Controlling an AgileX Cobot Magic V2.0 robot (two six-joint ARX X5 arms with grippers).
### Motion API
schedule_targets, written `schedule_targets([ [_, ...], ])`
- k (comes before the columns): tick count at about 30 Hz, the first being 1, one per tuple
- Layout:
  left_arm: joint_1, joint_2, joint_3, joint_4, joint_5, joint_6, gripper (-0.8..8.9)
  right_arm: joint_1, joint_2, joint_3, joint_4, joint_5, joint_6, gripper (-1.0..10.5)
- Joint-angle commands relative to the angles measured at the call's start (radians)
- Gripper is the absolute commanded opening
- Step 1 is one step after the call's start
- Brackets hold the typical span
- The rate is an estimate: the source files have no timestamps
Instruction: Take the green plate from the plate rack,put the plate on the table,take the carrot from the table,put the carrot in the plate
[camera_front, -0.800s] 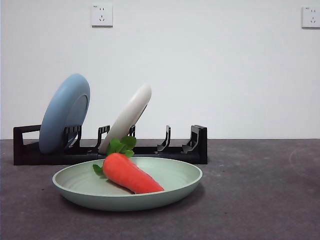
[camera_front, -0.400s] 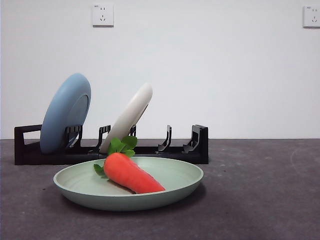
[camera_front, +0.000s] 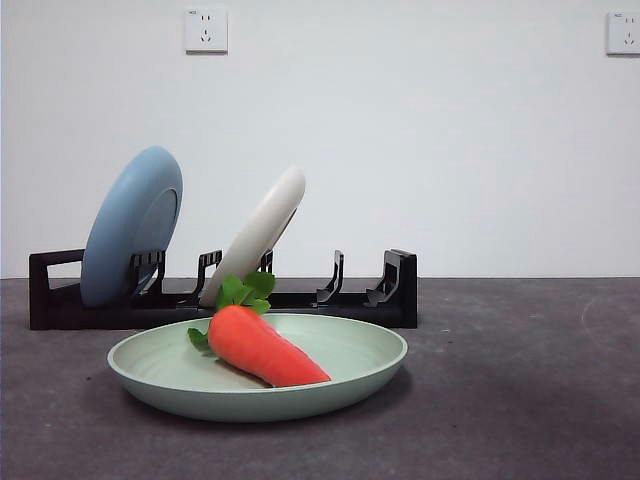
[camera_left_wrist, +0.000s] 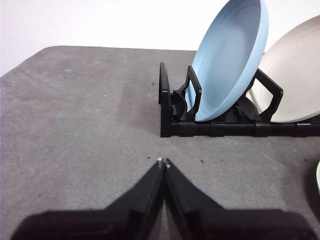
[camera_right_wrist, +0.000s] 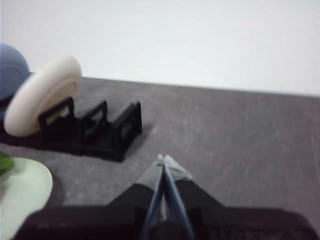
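The green plate (camera_front: 345, 365) lies flat on the table (camera_front: 520, 400) in front of the plate rack (camera_front: 395, 290). The carrot (camera_front: 262, 347) lies inside the plate, its leafy top toward the rack. In the right wrist view the plate's rim (camera_right_wrist: 25, 192) and a bit of green leaf show beside the rack's end (camera_right_wrist: 120, 132). My left gripper (camera_left_wrist: 163, 162) is shut and empty, above bare table short of the rack's other end (camera_left_wrist: 167, 107). My right gripper (camera_right_wrist: 162, 159) is shut and empty, off to the side of the rack. Neither gripper shows in the front view.
A light blue plate (camera_front: 130, 225) and a cream-white plate (camera_front: 258, 232) lean upright in the rack. A white wall with two sockets (camera_front: 205, 30) stands behind the table. The rack's slots beside the cream-white plate hold nothing.
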Motion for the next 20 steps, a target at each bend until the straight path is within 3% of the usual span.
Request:
schedule_targets([
  [1,0.003,-0.003,-0.013,0.005,-0.002,-0.003,-0.03,0.000,-0.033,-0.056,0.014,0.025,0.068,0.0],
  [17,0.003,-0.003,-0.013,0.005,-0.002,-0.003,-0.03,0.002,-0.091,-0.151,-0.031,0.043,0.120,0.0],
  [20,0.003,-0.003,-0.013,0.005,-0.002,-0.003,-0.03,0.003,-0.091,-0.151,-0.027,0.043,0.165,0.0],
])
